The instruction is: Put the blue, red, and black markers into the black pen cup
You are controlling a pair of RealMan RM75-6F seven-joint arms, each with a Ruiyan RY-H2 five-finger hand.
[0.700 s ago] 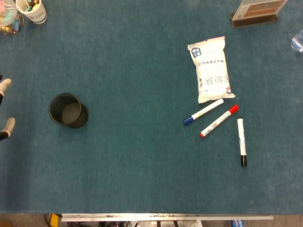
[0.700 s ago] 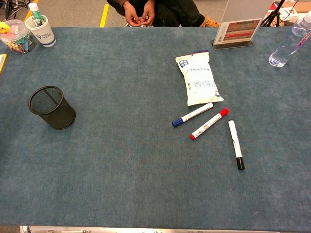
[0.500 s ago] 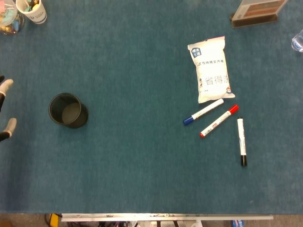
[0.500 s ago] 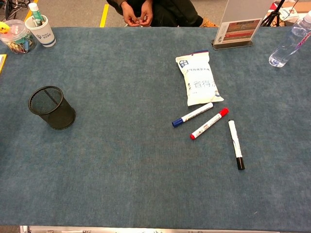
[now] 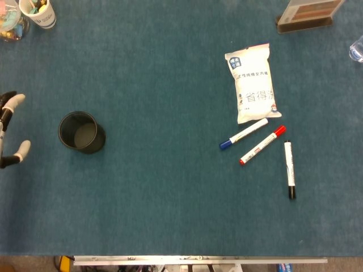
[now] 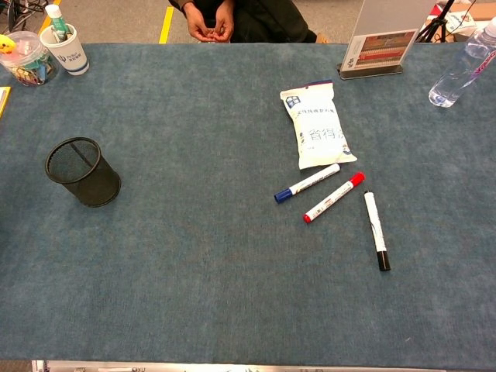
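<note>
Creeping in from the left edge of the head view, the left hand [image 5: 10,130] shows more than a moment ago; fingers apart, holding nothing, just left of the black pen cup [image 5: 81,132]. Chest view doesn't show it. Right hand not visible anywhere. Nothing else moved: blue marker [image 5: 244,134], red marker [image 5: 262,145] and black marker [image 5: 290,169] lie on the table [image 5: 170,198] below the white underwear pack [image 5: 254,83], well apart from the cup, which stands upright and empty. Task not started; this hand looks set to steady the cup, though that's a guess.
</note>
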